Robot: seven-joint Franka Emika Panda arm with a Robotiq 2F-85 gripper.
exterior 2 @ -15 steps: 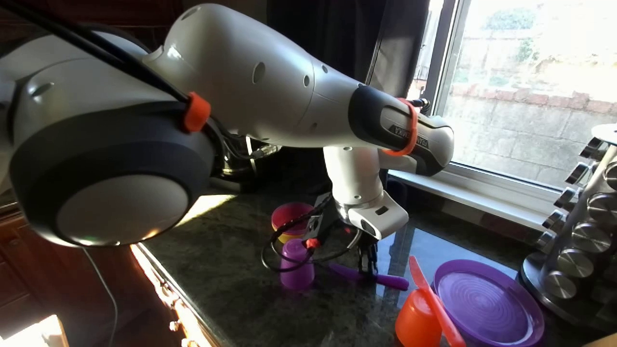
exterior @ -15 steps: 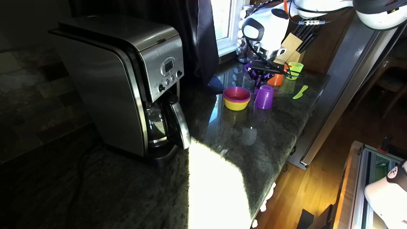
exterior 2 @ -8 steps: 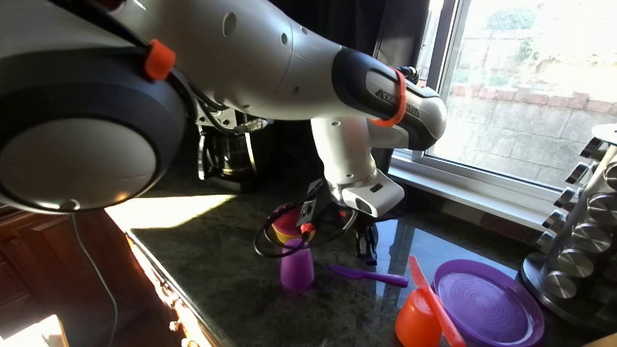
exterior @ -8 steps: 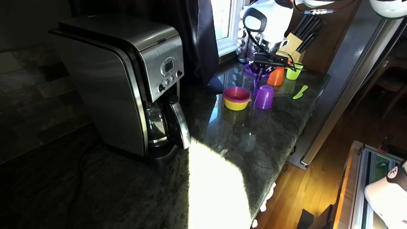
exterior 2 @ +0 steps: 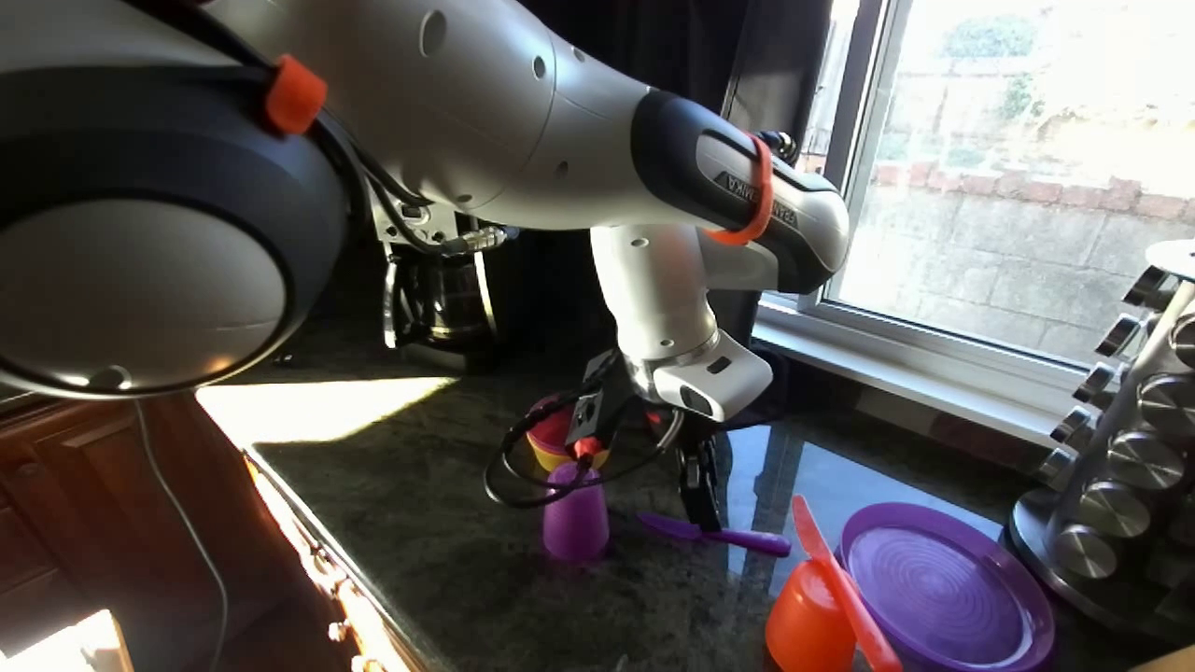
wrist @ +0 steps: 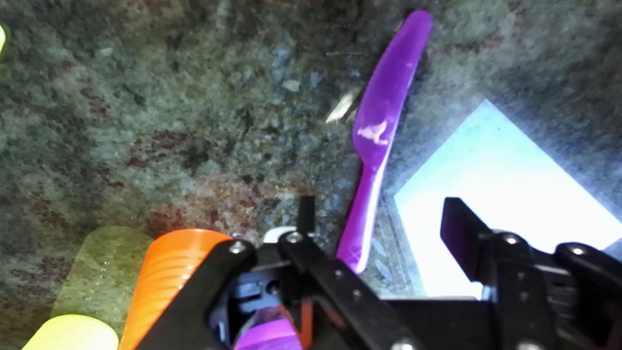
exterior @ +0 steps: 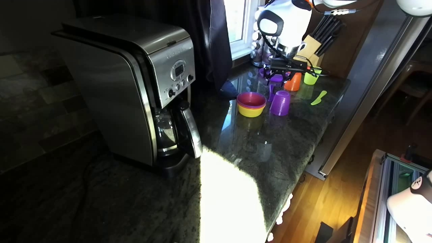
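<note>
- The dark counter [exterior 2: 448, 551] is partly sunlit.
- The hand [wrist: 381, 216] hangs over it, spread well apart.
- Stacked bowls [exterior: 250, 109] (yellow lowest) rest there.
- A purple cup [exterior: 280, 103] stands upside down beside them.
- A purple knife [wrist: 376, 146] lies flat on the counter, beneath the hand.

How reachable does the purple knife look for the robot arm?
Likely yes: the gripper hangs open over the purple knife, the handle showing between its fingers in the wrist view, with nothing visible in the way.
</note>
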